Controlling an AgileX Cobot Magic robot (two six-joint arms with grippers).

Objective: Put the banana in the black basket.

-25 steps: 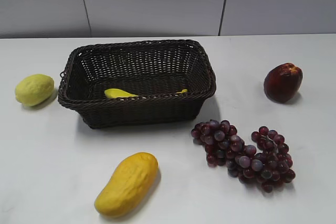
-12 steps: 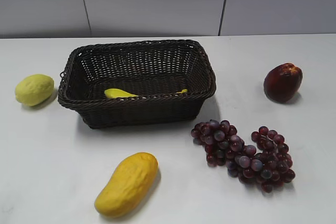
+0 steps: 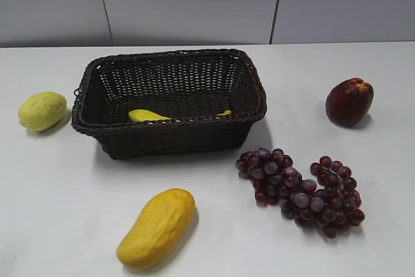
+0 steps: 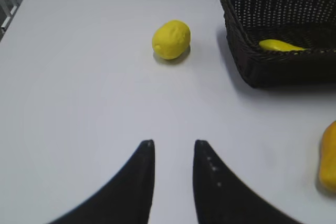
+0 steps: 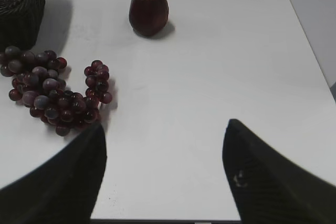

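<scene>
The banana (image 3: 148, 116) lies inside the black basket (image 3: 170, 135), mostly hidden behind its front wall; only its two ends show. In the left wrist view the banana (image 4: 281, 45) lies on the floor of the basket (image 4: 273, 72). My left gripper (image 4: 173, 142) is open and empty above bare table, well short of the basket. My right gripper (image 5: 165, 127) is wide open and empty above bare table near the front edge. Neither gripper shows in the exterior view.
A bumpy yellow-green lemon (image 3: 42, 110) sits left of the basket. An orange-yellow mango (image 3: 157, 227) lies in front. A bunch of dark grapes (image 3: 301, 191) lies front right and a dark red apple (image 3: 349, 101) at the right.
</scene>
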